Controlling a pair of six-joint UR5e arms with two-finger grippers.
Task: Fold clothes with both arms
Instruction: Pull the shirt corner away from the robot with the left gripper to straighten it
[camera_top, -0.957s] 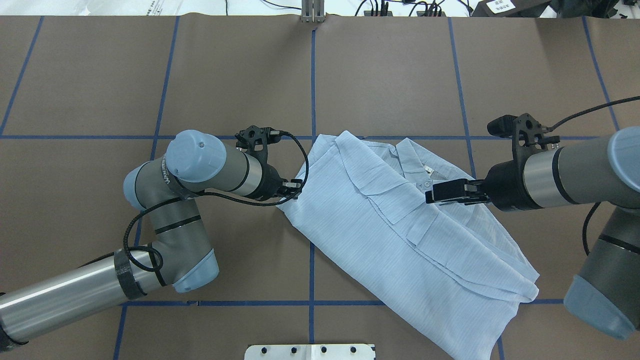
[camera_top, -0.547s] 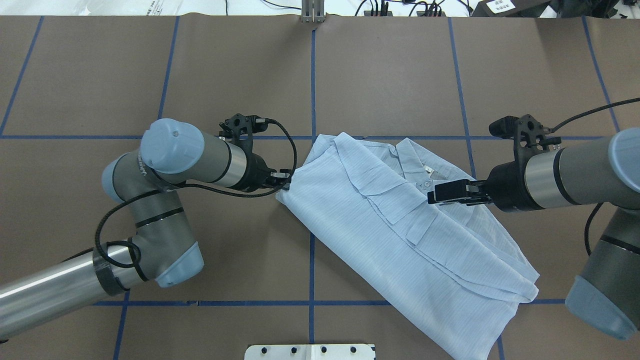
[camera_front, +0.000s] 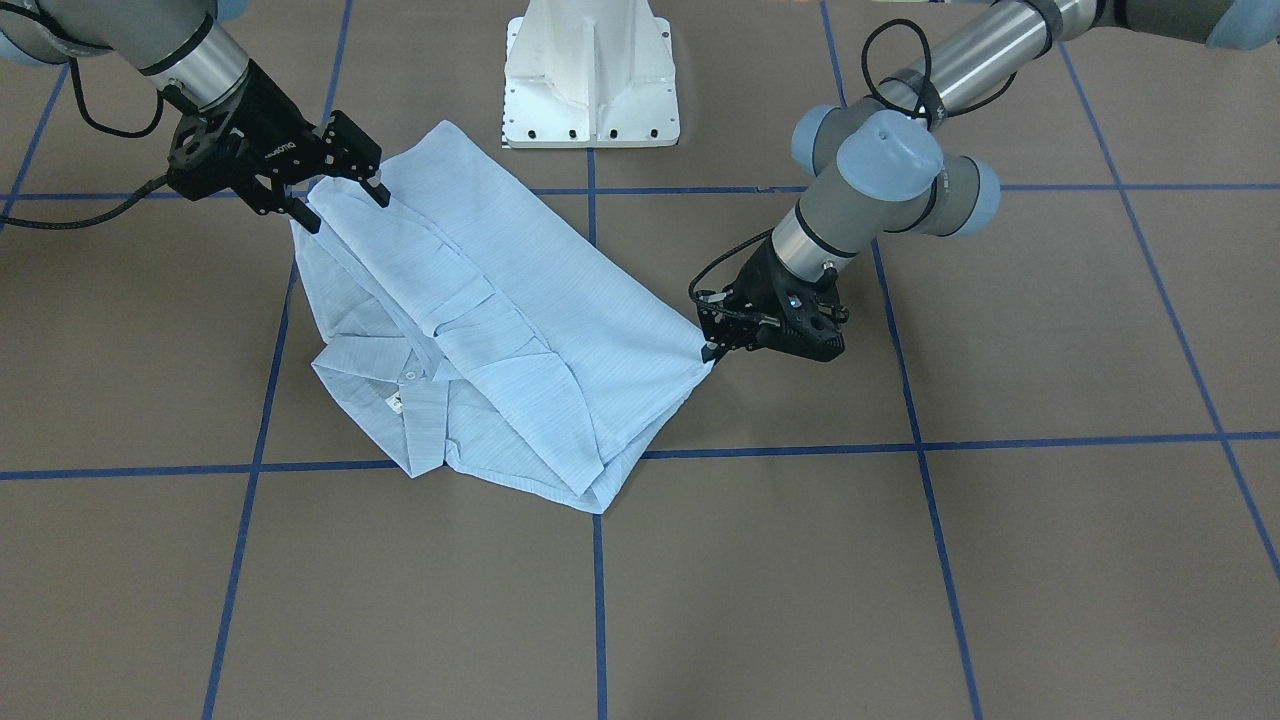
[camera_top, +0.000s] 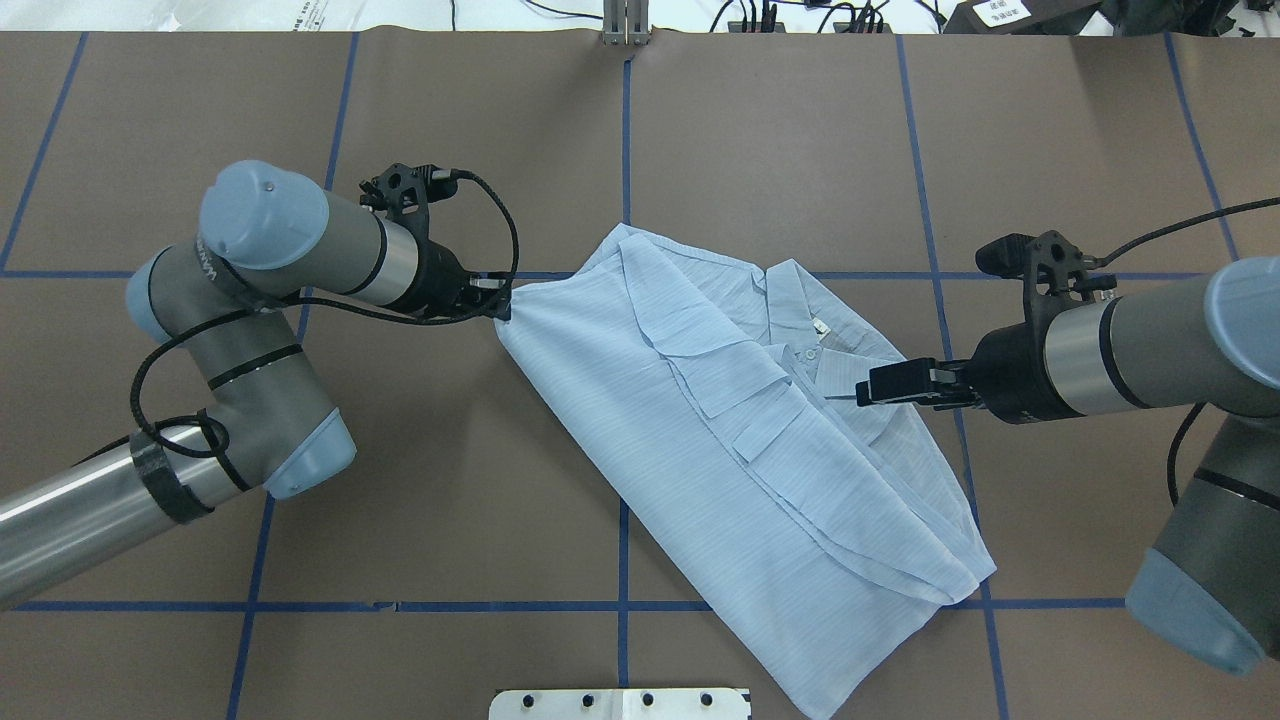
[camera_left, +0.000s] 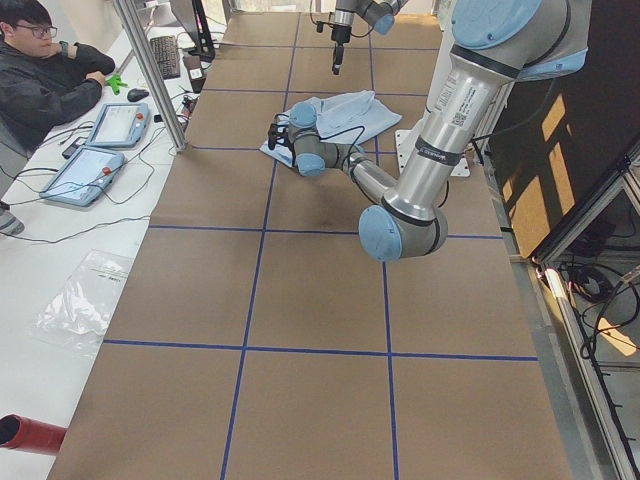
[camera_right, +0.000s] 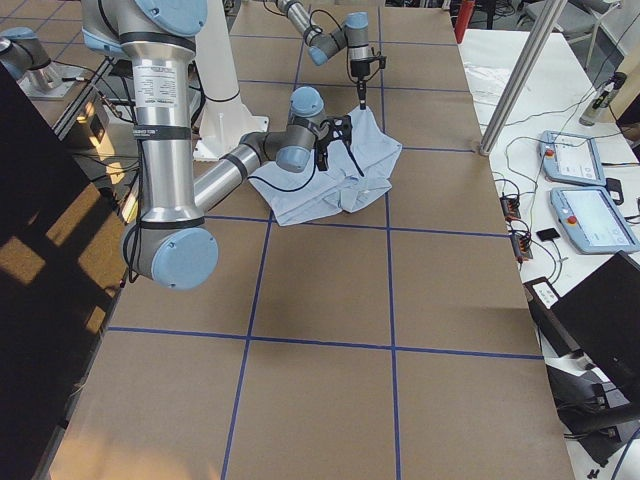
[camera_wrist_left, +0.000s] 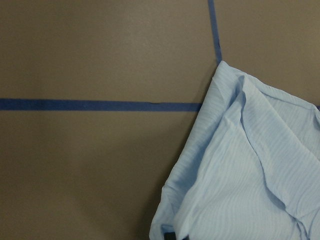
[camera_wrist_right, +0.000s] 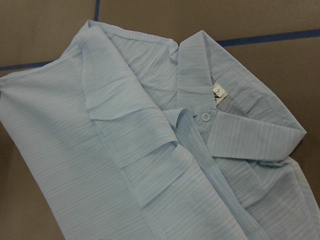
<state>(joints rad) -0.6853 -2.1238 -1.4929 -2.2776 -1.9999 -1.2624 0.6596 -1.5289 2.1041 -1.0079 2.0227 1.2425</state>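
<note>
Item, one shirt (camera_top: 700, 430): light blue, fine-striped, lying part-folded at the middle of the brown table (camera_top: 300, 120). It runs diagonally from far left to near right in the overhead view. The collar (camera_wrist_right: 250, 130), the white neck tag (camera_wrist_right: 218, 92) and a small button (camera_wrist_right: 205, 116) face up on its right side. Left gripper (camera_top: 497, 301): closed on the shirt's far-left corner, low at the table, with the cloth drawn to a point at the pinch. Right gripper (camera_front: 340, 203): jaws spread wide, holding nothing, hovering over the shirt's right side by the collar. Handling, as I judge it: thin, light, limp cloth with no stiffness of its own, so it will sag, drag and wrinkle. The stacked flaps may slide apart if I catch only the top layer. It is not fragile, though the buttons could snag. Where I would take hold: at an edge or corner, never mid-panel, pinching through every layer. For the right gripper that means the shoulder edge beside the collar, matching the left's corner.
</note>
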